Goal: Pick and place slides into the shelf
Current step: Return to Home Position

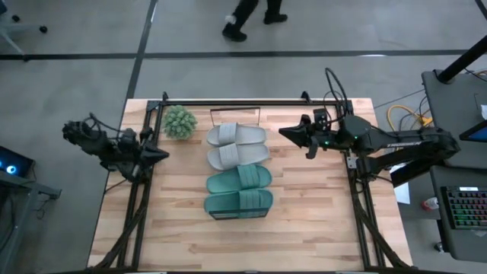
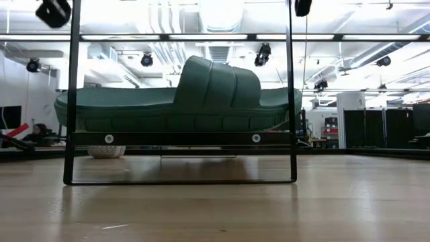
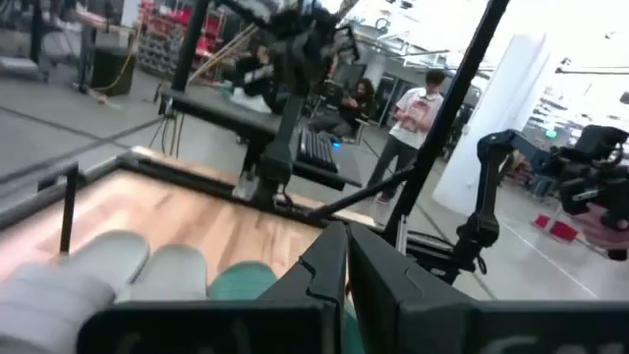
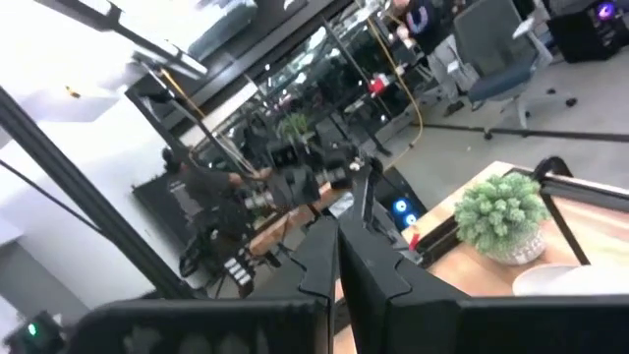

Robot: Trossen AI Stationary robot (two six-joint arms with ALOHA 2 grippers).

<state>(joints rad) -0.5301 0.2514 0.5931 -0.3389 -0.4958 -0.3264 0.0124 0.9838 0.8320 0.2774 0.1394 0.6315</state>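
All the slides lie in a row on the shelf, soles down, in the middle of the table. The grey pair is at the far end and the teal pair at the near end. In the low view the nearest teal slide rests on the shelf's plank, inside the black end frame. My left gripper hovers shut to the left of the shelf and touches nothing. My right gripper hovers shut to the right of the grey pair. Both wrist views show shut fingers: left gripper, right gripper.
A small potted plant stands near the table's far left, beside the grey pair; it also shows in the right wrist view. Black frame posts rise along the table's sides. Bare wood lies left and right of the shelf. People are in the room beyond.
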